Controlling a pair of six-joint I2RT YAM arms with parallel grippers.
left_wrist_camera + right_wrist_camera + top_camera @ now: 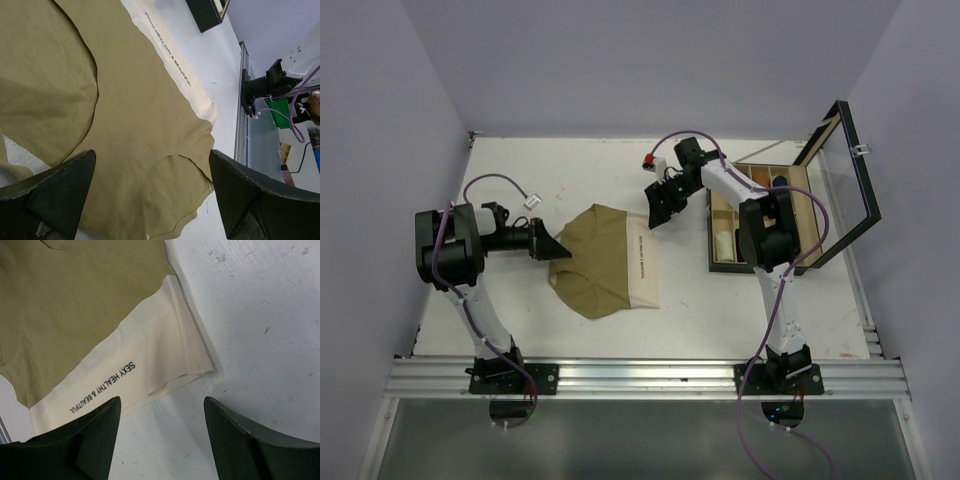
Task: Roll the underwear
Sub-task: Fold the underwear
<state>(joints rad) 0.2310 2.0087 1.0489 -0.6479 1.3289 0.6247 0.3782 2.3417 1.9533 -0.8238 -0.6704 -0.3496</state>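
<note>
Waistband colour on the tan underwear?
Cream waistband with black lettering; right wrist view shows it best.

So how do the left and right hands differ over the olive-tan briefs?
The left hand sits at the olive-tan cloth briefs' leg end; the right hand is at the cream waistband's far corner. The left hand frames cloth; the right hand mostly bare white table. Both are open, holding nothing.

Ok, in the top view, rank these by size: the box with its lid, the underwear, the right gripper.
1. The box with its open lid looks largest.
2. The underwear comes next; it looks about equal to the box's tray alone.
3. The right gripper is clearly smallest.
</note>
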